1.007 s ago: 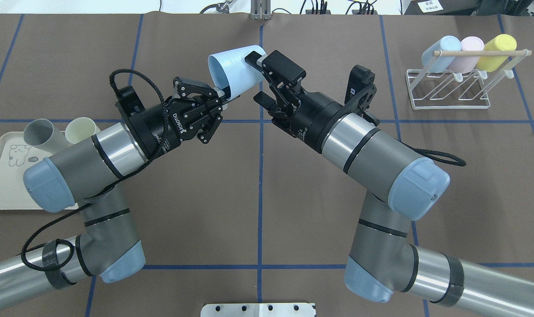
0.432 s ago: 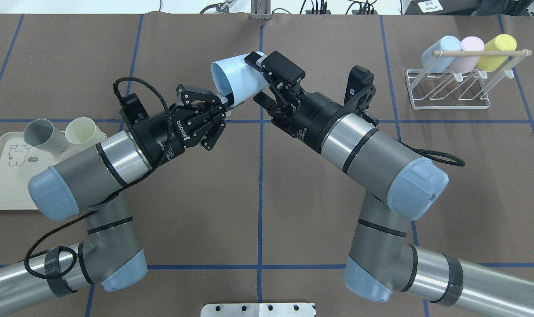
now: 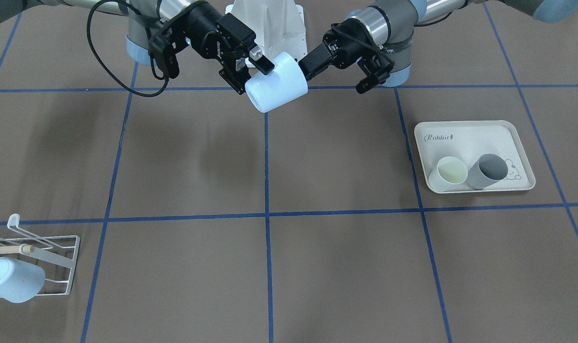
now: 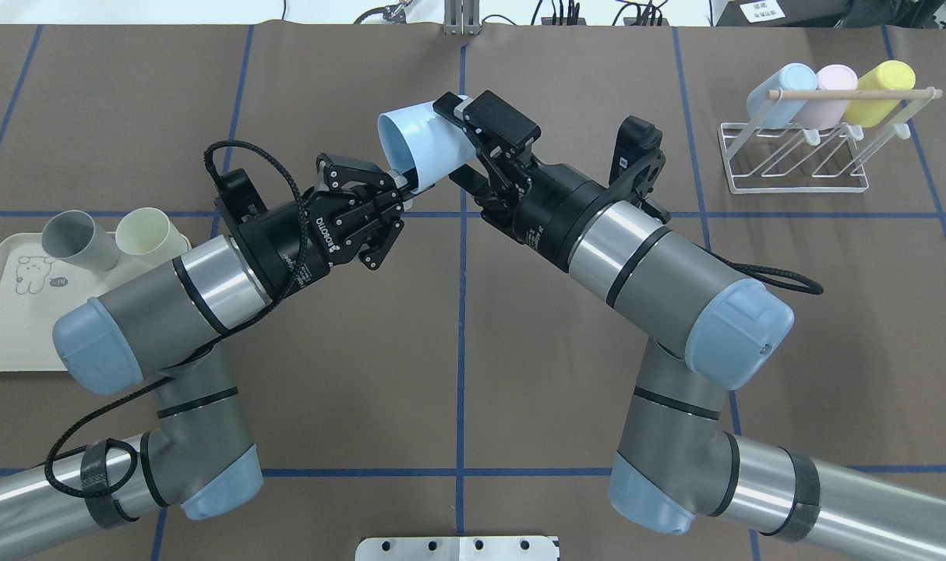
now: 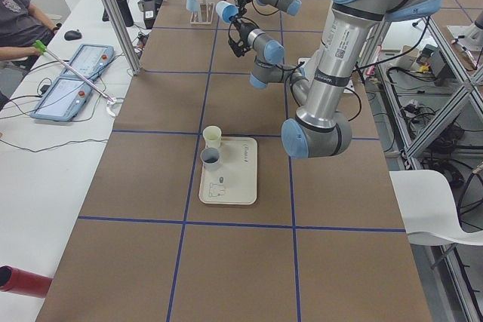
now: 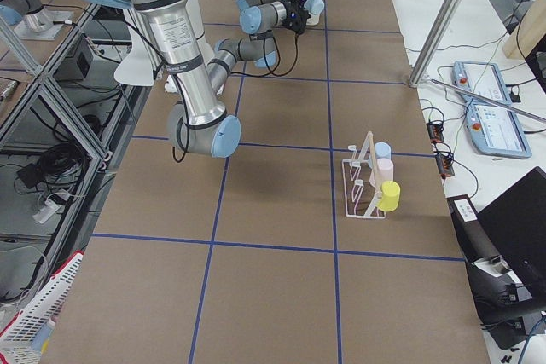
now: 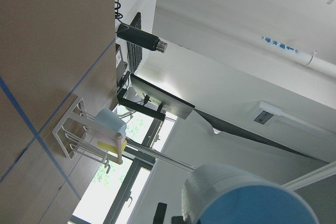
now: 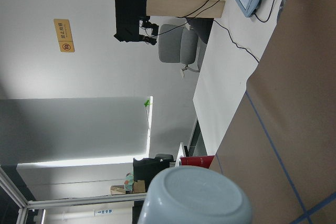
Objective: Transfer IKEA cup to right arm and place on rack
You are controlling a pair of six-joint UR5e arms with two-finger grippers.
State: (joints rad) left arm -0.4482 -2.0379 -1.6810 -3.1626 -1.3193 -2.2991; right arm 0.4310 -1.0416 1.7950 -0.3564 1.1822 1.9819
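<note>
The light blue IKEA cup (image 4: 422, 144) hangs tilted above the table's far middle, its mouth towards the left arm. My left gripper (image 4: 403, 191) is shut on its lower rim. My right gripper (image 4: 453, 140) is open, one finger over and one under the cup's base end (image 3: 270, 88). The right wrist view shows the cup's base (image 8: 194, 198) close up, and the left wrist view shows its rim (image 7: 247, 198). The white wire rack (image 4: 796, 189) stands at the far right with a blue, a pink and a yellow cup on its prongs.
A cream rabbit-print tray (image 4: 5, 343) lies at the left edge with a grey cup (image 4: 72, 241) and a cream cup (image 4: 142, 231) on it. Both arms reach in from the near edge and meet over the centre line. A person shows in both wrist views.
My left arm has carried the cup a little to the right and nearer, deeper between the right gripper's fingers. The right arm has barely moved and its finger gap looks unchanged.
</note>
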